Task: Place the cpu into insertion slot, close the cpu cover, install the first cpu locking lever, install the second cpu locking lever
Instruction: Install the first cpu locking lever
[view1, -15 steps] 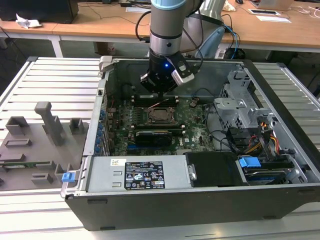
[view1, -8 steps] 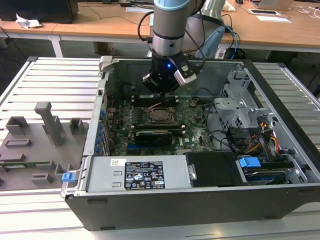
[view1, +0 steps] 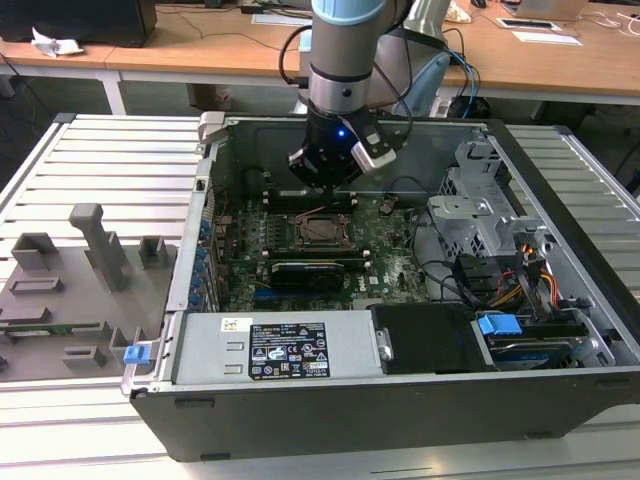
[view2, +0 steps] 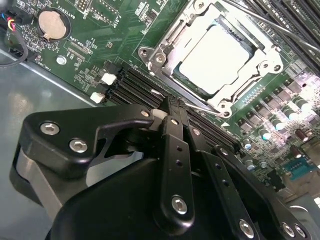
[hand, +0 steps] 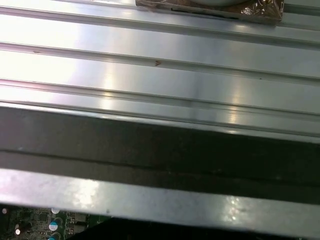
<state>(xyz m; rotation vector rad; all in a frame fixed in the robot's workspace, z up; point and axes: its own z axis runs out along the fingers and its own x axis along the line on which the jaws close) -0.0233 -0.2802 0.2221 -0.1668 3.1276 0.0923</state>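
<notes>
From above I can drop straight into the open computer case (view1: 400, 400); its top is uncovered. My gripper (view1: 325, 180) hangs inside near the far wall, just beyond the insertion slot (view1: 322, 230). The drive cage (view1: 480, 205) and cable bundle (view1: 520, 280) crowd the exterior view's right. The power supply (view1: 270, 345) blocks the near side. In the second wrist view, the socket (view2: 220, 55) has memory slots (view2: 135, 85) just beside it.

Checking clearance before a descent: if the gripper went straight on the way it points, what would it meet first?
Probably the memory slots beside the cpu cover, just ahead of the gripper; depth is unclear.
</notes>
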